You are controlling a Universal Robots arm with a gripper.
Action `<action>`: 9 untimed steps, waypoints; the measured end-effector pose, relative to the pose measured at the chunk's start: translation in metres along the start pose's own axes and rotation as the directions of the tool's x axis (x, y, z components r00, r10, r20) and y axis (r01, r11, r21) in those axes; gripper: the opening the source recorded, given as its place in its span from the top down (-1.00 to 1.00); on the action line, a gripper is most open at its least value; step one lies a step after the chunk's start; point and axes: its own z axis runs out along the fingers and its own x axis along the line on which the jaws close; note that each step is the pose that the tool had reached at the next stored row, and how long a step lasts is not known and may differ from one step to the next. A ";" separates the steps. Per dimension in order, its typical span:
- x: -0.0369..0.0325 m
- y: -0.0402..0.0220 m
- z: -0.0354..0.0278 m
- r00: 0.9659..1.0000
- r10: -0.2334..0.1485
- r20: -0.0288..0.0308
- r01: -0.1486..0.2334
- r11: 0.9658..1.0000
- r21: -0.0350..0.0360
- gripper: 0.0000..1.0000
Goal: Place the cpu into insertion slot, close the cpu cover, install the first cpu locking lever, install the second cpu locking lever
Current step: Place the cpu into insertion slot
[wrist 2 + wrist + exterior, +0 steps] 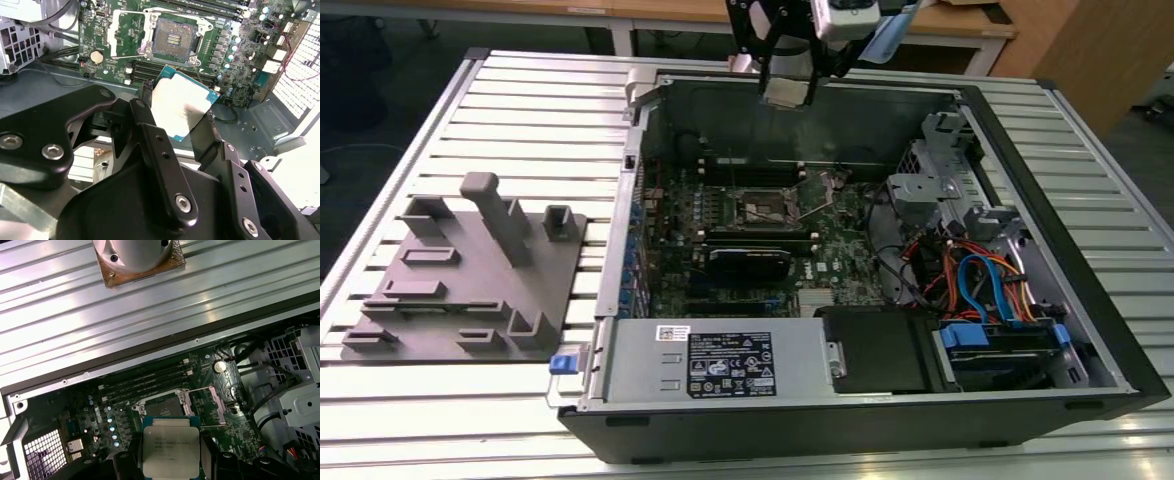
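My gripper [787,92] hangs above the back wall of the open computer case [1067,250], shut on the cpu [182,107]. The cpu is a small square chip with a silver-grey top [170,447], and it sits between the two black fingers [145,115] in both wrist views. The insertion slot [765,208] lies bare in the green motherboard below, a black square socket with a metal rim [175,40] [162,407]. The cpu cover [116,47] [212,399] is swung open beside the socket. The cpu is in the air, well clear of the slot.
Long black memory slots [150,67] run beside the socket. A black card [747,262], a power supply [720,360], a drive cage [934,180] and coloured cables [987,280] fill the case. A grey fixture block [467,270] stands on the slatted table at the exterior view's left.
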 end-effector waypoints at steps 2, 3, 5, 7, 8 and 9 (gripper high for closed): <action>0.0000 0.0000 0.0000 1.000 0.001 0.000 -0.001 1.000 0.000 -0.08; 0.0000 0.0000 0.0000 1.000 0.002 0.000 -0.002 1.000 0.000 -0.08; 0.0000 0.0000 0.0000 1.000 0.011 0.001 -0.011 1.000 0.000 -0.08; 0.0000 0.0000 0.0001 1.000 0.026 0.002 -0.026 1.000 -0.001 -0.08; 0.0000 0.0000 0.0001 0.999 0.036 0.003 -0.036 0.999 -0.001 -0.08; 0.0000 0.0000 0.0001 0.999 0.050 0.004 -0.050 0.999 -0.001 -0.08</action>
